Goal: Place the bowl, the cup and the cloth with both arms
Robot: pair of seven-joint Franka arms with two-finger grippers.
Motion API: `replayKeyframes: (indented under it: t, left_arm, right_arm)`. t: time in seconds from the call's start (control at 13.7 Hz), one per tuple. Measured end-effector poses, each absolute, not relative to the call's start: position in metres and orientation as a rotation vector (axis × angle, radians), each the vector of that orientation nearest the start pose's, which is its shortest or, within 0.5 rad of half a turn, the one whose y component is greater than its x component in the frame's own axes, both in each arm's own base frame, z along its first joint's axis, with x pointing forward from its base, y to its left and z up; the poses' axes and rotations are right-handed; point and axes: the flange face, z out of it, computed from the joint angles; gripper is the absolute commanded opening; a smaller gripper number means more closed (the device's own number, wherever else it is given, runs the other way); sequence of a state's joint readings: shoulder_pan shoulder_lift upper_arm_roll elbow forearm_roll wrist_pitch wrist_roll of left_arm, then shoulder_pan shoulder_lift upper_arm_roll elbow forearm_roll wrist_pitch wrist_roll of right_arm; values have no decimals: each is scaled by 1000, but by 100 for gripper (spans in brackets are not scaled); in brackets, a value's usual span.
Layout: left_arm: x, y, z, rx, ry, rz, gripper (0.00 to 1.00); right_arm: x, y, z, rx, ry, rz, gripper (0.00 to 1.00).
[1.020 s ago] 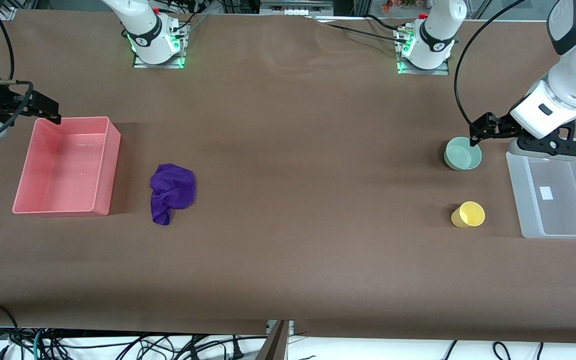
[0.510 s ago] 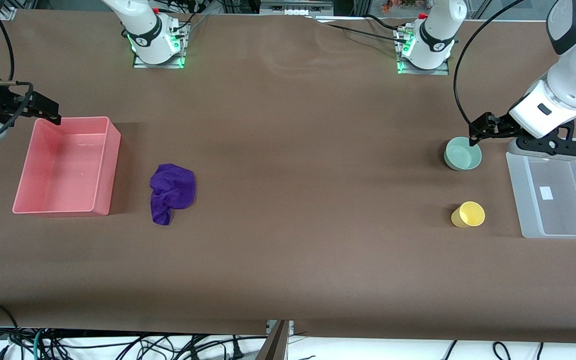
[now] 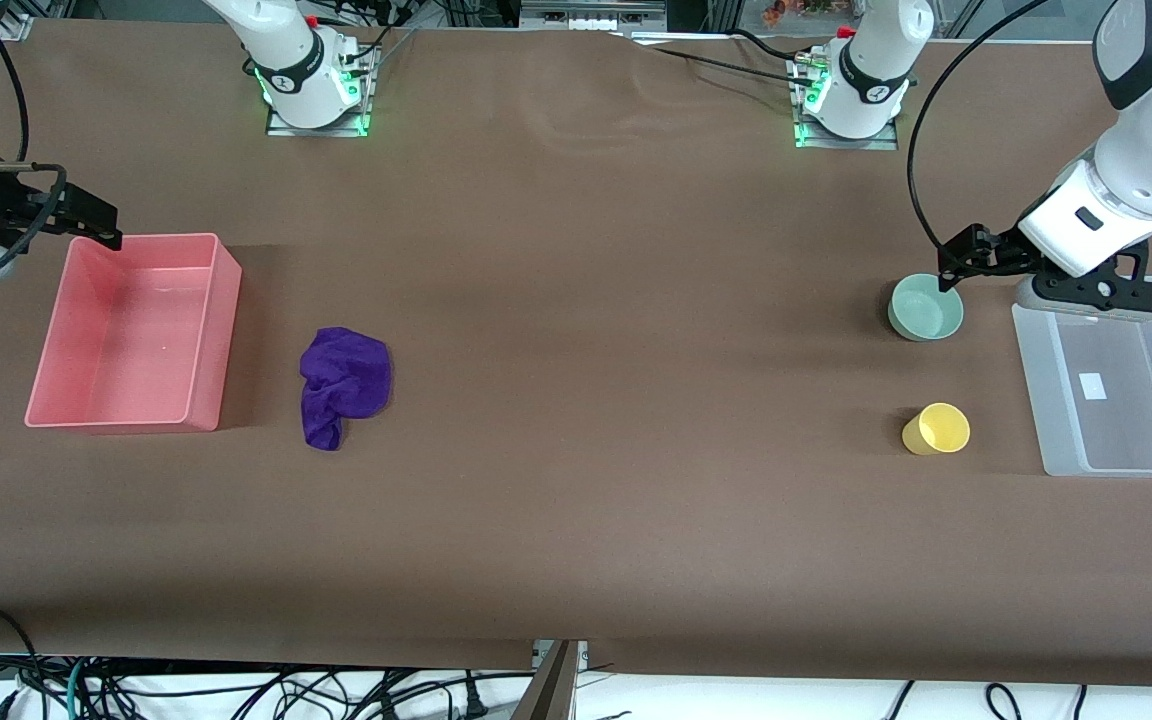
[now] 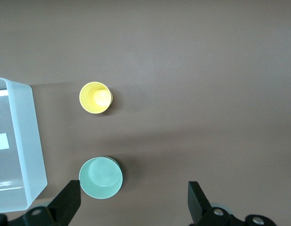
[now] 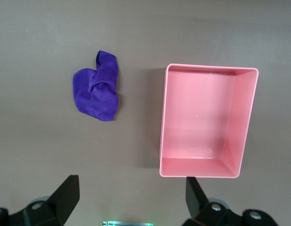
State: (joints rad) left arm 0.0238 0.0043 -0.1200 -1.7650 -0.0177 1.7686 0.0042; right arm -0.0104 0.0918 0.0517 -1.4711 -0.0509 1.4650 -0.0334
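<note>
The mint-green bowl [image 3: 926, 307] stands upright near the left arm's end of the table. The yellow cup [image 3: 936, 429] stands nearer to the front camera than the bowl. Both show in the left wrist view, bowl [image 4: 100, 178] and cup [image 4: 95, 98]. The purple cloth [image 3: 344, 385] lies rumpled beside the pink bin and shows in the right wrist view [image 5: 98, 89]. My left gripper [image 4: 134, 205] is open and empty, high over the table by the bowl. My right gripper [image 5: 131, 202] is open and empty, high by the pink bin's end.
A pink bin [image 3: 226, 330], empty, sits at the right arm's end of the table and shows in the right wrist view [image 5: 163, 122]. A clear plastic bin [image 3: 1032, 395], empty, sits at the left arm's end beside bowl and cup, also in the left wrist view [image 4: 35, 141].
</note>
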Motion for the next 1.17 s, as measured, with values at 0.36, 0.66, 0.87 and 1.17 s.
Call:
replayKeyframes:
  t: [0.36, 0.66, 0.87, 1.17]
  left_arm:
    - [561, -54, 546, -3156, 149, 15, 100]
    - [561, -54, 546, -3156, 148, 16, 100]
    - [561, -54, 546, -3156, 148, 16, 100]
    - [561, -54, 546, -3156, 148, 16, 100]
  right_arm:
    - [572, 16, 610, -3182, -115, 156, 100]
    - [574, 16, 606, -3181, -115, 163, 100]
    - [577, 16, 601, -3180, -116, 173, 100]
    - [598, 17, 566, -3175, -121, 211, 100]
